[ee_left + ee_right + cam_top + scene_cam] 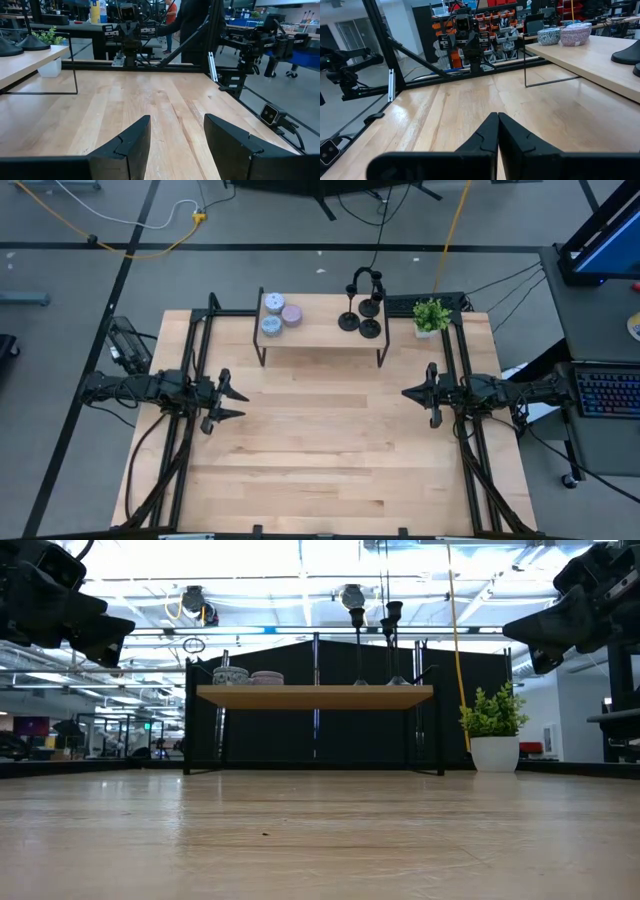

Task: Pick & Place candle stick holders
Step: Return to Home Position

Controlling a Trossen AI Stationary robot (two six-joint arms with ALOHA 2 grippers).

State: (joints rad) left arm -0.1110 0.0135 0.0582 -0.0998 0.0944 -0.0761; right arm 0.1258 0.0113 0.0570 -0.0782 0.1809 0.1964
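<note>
Three black candle stick holders (370, 329) stand clustered on the right half of a low wooden shelf (320, 337) at the far edge of the table (330, 470). They are well apart from the pastel candle tins (280, 315) on the left half, so the placing looks finished to me. Both arms sit at the table's sides, clear of the shelf, as if parked: the left gripper (238, 402) has its fingers spread with nothing between them, and the right gripper (407, 392) has its fingers pressed together on nothing. A small potted plant (431, 315) stands just beside the shelf's right end.
</note>
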